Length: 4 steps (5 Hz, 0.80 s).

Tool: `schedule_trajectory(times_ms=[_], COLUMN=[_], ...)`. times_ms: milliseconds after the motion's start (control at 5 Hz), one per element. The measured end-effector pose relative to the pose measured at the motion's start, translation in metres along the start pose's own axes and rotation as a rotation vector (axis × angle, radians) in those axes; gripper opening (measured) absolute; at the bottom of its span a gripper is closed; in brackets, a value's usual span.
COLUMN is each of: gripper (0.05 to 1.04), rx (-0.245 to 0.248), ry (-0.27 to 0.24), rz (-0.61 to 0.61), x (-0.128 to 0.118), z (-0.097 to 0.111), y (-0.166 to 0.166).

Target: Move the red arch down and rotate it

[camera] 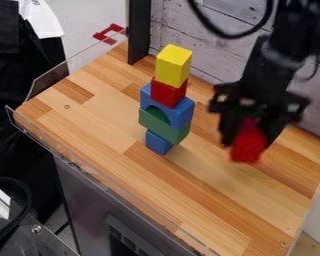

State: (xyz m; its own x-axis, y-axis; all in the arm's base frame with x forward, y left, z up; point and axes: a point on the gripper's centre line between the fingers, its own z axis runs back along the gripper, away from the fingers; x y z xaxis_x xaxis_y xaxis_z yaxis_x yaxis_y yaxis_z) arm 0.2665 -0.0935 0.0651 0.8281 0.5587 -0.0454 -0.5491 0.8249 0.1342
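Note:
The black gripper point(247, 139) hangs over the right part of the wooden table, its fingers shut on a red block, the red arch point(249, 146). The arch sits between both fingers, its lower part sticking out below them. Blur hides its exact shape and turn, and I cannot tell whether it touches the table.
Left of the gripper stands a tower: blue cube point(158, 142), green block point(164, 126), blue arch point(181, 113), red cube point(168, 92) and yellow block point(173, 65) on top. A clear rim point(76, 62) edges the table point(209, 185); a plank wall point(196, 40) rises behind.

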Motion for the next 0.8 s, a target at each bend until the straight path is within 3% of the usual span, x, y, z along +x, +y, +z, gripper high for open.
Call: schedule_trajectory(times_ms=[200,400,600,800], gripper=[0.596,0.596,0.596,0.596], rx=[-0.015,-0.076,-0.123,-0.139], ry=[0.011,-0.011,-0.05,-0.07], rz=[-0.244,-0.365,-0.411,-0.447], x=[-0.022,-0.04,-0.041,-0.038], z=[-0.021,-0.032,-0.038,-0.035], y=[-0.001,-0.002,-0.006,-0.011])
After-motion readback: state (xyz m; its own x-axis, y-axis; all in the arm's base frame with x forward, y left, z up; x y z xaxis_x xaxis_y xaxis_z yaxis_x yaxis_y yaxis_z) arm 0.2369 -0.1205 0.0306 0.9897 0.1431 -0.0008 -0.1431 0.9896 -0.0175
